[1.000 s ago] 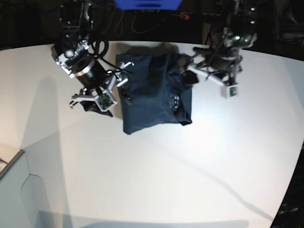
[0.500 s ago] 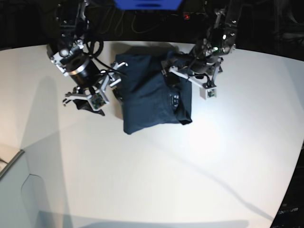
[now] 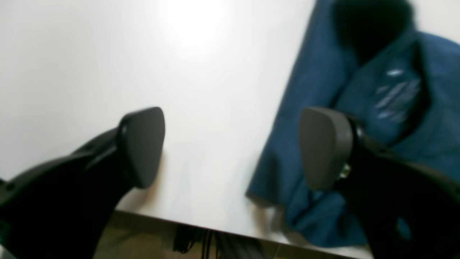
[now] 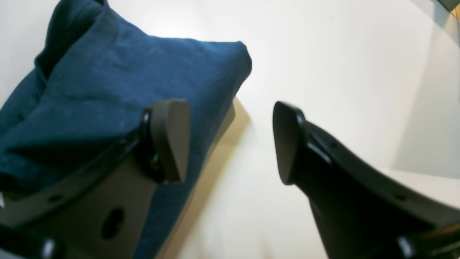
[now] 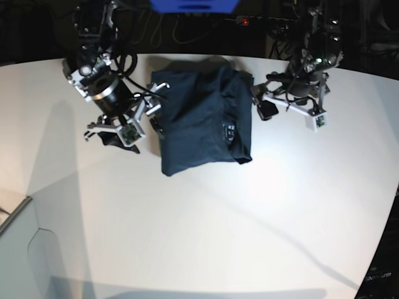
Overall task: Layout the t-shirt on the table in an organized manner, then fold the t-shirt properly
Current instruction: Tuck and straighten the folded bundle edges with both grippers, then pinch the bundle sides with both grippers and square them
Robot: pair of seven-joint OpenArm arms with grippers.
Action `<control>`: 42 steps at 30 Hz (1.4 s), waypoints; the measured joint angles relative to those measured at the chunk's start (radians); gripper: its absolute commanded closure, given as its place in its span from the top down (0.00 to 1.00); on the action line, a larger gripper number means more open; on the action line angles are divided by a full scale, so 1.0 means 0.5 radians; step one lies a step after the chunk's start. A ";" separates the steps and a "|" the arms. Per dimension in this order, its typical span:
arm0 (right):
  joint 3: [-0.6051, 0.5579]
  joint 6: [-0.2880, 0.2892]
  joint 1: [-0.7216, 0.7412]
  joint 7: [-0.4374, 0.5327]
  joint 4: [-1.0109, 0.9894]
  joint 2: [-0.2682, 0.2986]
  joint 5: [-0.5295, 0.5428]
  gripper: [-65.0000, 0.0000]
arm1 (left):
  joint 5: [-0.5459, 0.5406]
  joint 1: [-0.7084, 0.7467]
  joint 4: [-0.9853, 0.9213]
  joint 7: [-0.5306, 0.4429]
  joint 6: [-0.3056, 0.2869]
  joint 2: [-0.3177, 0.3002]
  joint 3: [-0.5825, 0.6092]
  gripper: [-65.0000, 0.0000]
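Since both claws are hanging wide apart and gripping nothing, left gripper [image 5: 287, 107] and right gripper [image 5: 133, 118] flanking the folded t-shirt [image 5: 201, 121] by the table's [image 5: 206, 230] far edge, probably risking snagging a layer, undoing folds.

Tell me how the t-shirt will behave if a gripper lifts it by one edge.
The t-shirt would likely droop: it lies in soft, rumpled folds. Its stacked layers may slide apart and unfold, since nothing pins them. It probably weighs little and should drag easily across the smooth table.
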 measured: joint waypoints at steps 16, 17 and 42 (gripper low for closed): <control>0.000 -0.001 -0.014 0.002 -0.082 0.000 0.000 0.56 | 0.011 -0.194 -0.195 -0.011 0.003 0.156 0.230 0.88; 0.000 -0.001 -0.011 -0.002 -0.082 0.000 0.000 0.56 | 0.016 -0.194 -0.195 -0.022 0.003 0.149 0.230 0.88; 0.039 -0.001 0.046 0.003 -0.082 -0.008 0.000 0.56 | -0.194 -0.092 0.047 0.007 -0.006 0.038 0.038 0.88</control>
